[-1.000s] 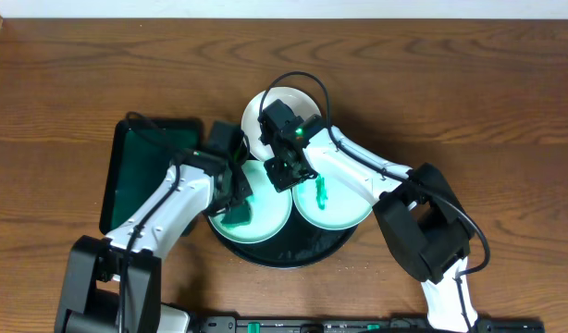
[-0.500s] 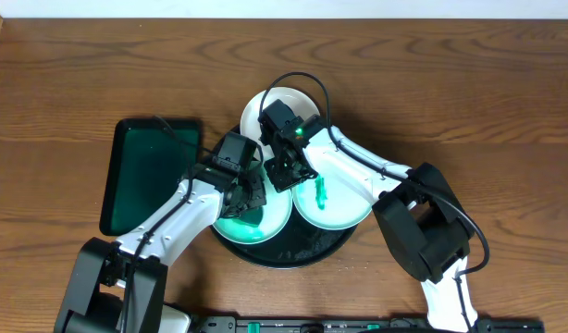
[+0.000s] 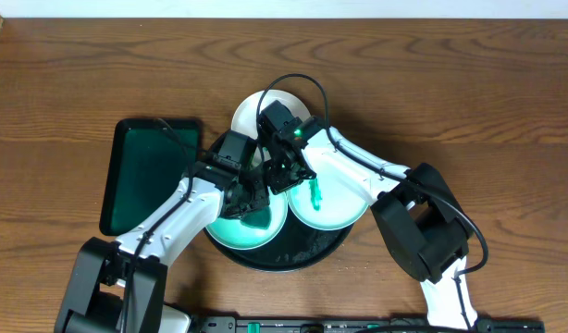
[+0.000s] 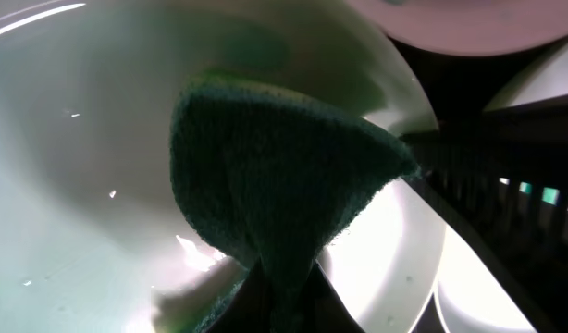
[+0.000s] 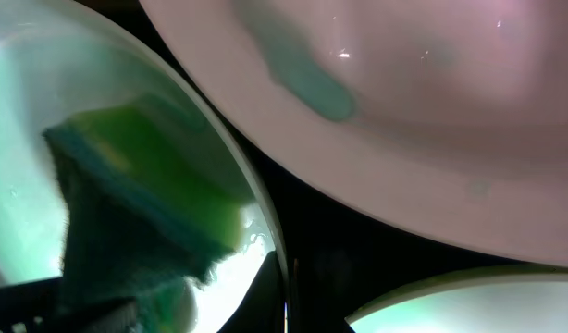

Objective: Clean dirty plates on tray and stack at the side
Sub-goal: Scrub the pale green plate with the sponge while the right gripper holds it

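Note:
The black tray (image 3: 293, 254) holds three white plates. My left gripper (image 3: 250, 197) is shut on a dark green sponge (image 4: 284, 176) and presses it on the front-left plate (image 3: 236, 234), which also shows in the left wrist view (image 4: 71, 157). My right gripper (image 3: 284, 172) is shut on that plate's right rim (image 5: 265, 231), with the sponge (image 5: 145, 185) just left of it. The right plate (image 3: 339, 211) carries a green smear (image 3: 314, 192). The back plate (image 3: 250, 111) is partly hidden by the arms; in the right wrist view it (image 5: 423, 120) shows a faint smear (image 5: 307, 83).
A rectangular dark-green tray (image 3: 150, 176) lies left of the black tray, beside my left arm. Both arms cross over the tray's middle, close together. Bare wooden table (image 3: 469, 92) lies to the back and right.
My left gripper has moved right a little, sliding the sponge across the front-left plate. The plates and tray have shifted slightly left. The right gripper has stayed at the plate's rim.

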Robot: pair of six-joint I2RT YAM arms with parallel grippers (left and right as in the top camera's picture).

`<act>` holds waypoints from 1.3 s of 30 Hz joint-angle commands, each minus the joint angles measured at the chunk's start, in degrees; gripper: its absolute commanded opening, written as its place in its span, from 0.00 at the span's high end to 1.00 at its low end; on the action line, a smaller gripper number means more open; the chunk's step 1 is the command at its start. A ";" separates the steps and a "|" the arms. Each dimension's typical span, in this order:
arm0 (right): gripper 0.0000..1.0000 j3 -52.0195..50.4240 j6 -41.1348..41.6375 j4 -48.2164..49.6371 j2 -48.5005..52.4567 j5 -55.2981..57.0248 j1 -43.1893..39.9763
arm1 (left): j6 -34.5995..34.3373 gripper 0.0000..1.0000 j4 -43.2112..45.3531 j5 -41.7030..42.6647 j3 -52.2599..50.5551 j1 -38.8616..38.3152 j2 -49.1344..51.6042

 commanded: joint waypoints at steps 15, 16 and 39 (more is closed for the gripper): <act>0.99 0.20 0.13 0.11 0.59 -2.19 0.39 | 4.42 0.93 -5.84 2.49 1.79 -3.39 0.74; 0.99 0.20 0.15 0.13 0.59 -2.19 0.39 | 2.93 0.93 -5.29 -1.40 1.79 -2.82 0.74; 0.99 0.15 0.35 0.81 0.59 -1.53 0.42 | -6.99 0.93 -4.61 -33.48 1.79 -0.37 0.74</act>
